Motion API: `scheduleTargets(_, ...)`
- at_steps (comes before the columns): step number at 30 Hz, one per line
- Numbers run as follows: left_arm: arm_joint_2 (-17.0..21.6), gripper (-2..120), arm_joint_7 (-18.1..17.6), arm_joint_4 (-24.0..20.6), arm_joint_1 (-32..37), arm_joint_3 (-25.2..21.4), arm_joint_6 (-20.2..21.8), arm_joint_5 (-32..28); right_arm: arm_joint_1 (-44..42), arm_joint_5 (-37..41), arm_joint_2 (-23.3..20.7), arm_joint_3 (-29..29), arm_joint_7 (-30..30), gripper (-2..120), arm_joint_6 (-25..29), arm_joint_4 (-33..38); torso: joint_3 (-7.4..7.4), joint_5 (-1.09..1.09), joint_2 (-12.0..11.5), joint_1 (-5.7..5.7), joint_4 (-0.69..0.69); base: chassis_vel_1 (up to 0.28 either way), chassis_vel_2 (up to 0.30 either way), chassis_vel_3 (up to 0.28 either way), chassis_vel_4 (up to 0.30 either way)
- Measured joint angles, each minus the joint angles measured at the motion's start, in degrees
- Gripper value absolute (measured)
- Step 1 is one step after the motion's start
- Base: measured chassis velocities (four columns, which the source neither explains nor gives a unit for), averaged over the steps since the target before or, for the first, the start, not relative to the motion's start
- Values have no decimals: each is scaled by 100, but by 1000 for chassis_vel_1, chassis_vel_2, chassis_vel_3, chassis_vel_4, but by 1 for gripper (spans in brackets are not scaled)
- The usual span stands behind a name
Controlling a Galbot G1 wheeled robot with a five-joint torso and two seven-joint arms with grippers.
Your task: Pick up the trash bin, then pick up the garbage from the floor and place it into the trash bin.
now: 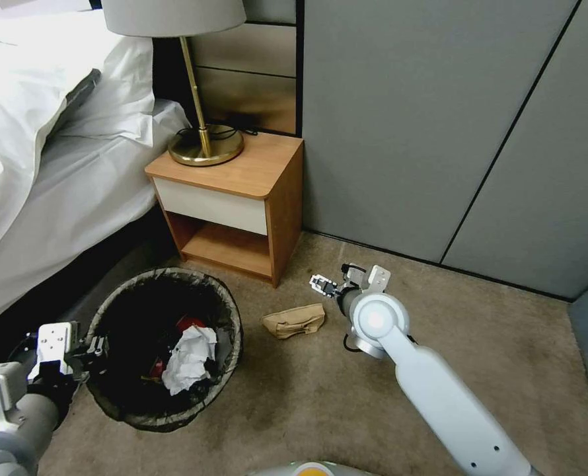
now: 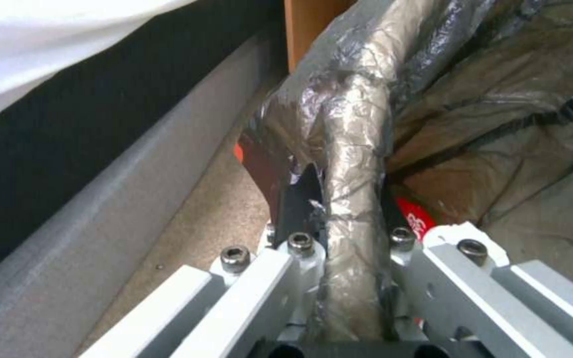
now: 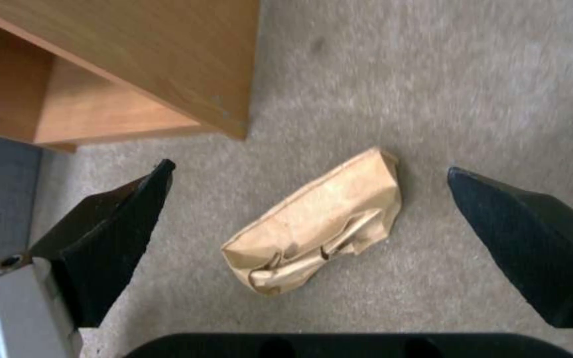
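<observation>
The trash bin (image 1: 231,317), lined with a dark bag, is on the left between the bed and the nightstand. A white tissue wad (image 1: 188,357) and a red wrapper (image 1: 188,322) lie inside it. My left gripper (image 1: 92,347) is shut on the bin's near-left rim. In the left wrist view its fingers (image 2: 296,214) clamp the liner-wrapped rim (image 2: 359,124), with a red wrapper (image 2: 413,219) just inside. A crumpled tan paper bag (image 1: 294,320) lies on the carpet right of the bin. My right gripper (image 1: 322,284) hovers open above the bag (image 3: 320,223), its fingers (image 3: 121,233) spread to either side.
A wooden nightstand (image 1: 241,192) with a brass lamp (image 1: 205,142) stands just behind the bag, its corner (image 3: 234,124) close to the right gripper. The bed (image 1: 56,165) borders the left. Grey wall panels (image 1: 439,132) close off the back. Open carpet (image 1: 505,344) lies to the right.
</observation>
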Motion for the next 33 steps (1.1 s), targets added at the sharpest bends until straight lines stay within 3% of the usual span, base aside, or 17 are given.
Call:
scheduleTargets(15,37,1,-3,0,21,82,0,10,480,140,506,-30,-63,100,64,-1445,0,1,0,0,0,0,0,0,0)
scheduleTargets(33,58,1,-2,0,71,101,0,30,743,52,875,-20,-559,100,78,-2592,0,0,0,-1,0,0,0,0,0)
